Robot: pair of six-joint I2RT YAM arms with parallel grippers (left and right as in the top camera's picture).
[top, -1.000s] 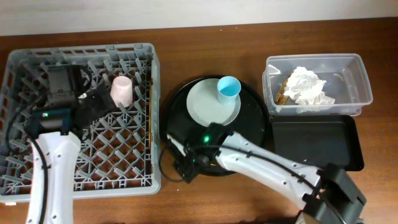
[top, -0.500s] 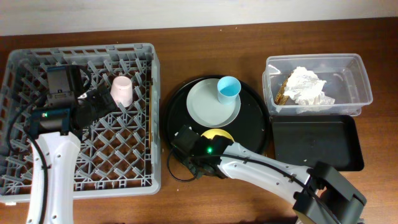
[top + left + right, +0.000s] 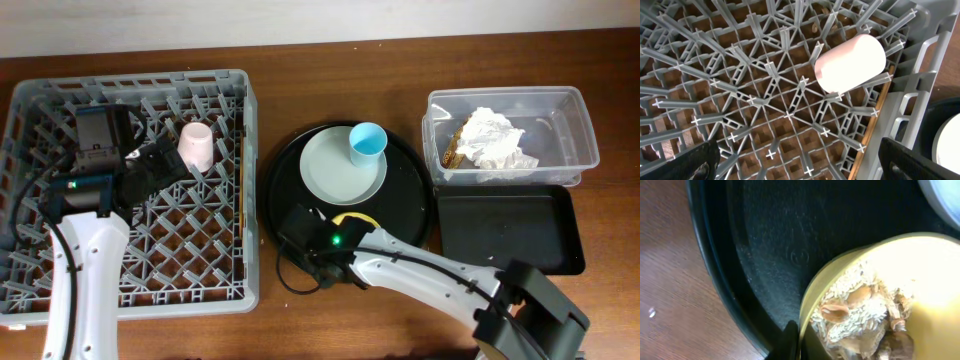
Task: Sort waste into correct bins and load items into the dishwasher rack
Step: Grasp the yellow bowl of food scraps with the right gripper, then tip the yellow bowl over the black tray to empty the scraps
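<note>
My right gripper (image 3: 799,342) is shut on the near-left rim of the yellow bowl (image 3: 935,270), one finger inside and one outside. Beige food scraps (image 3: 860,310) lie in the bowl. In the overhead view only a yellow sliver of the bowl (image 3: 352,217) shows beside the right gripper (image 3: 330,240). A light blue cup (image 3: 367,142) stands on the pale plate (image 3: 335,170). The pink cup (image 3: 850,62) lies in the grey dishwasher rack (image 3: 230,290). My left gripper (image 3: 800,167) hovers open just beside it, holding nothing. Chopsticks (image 3: 880,102) lie along the rack's right wall.
Bowl, plate and blue cup sit on a round black tray (image 3: 410,200). At the right, a clear tub (image 3: 560,105) holds a white napkin (image 3: 493,140) and a dark brown wrapper (image 3: 453,148). A shallow black rectangular tray (image 3: 510,230) lies in front of the tub.
My right gripper has slid slightly right over the bowl and closed on its rim. The left arm and pink cup have stayed put.
</note>
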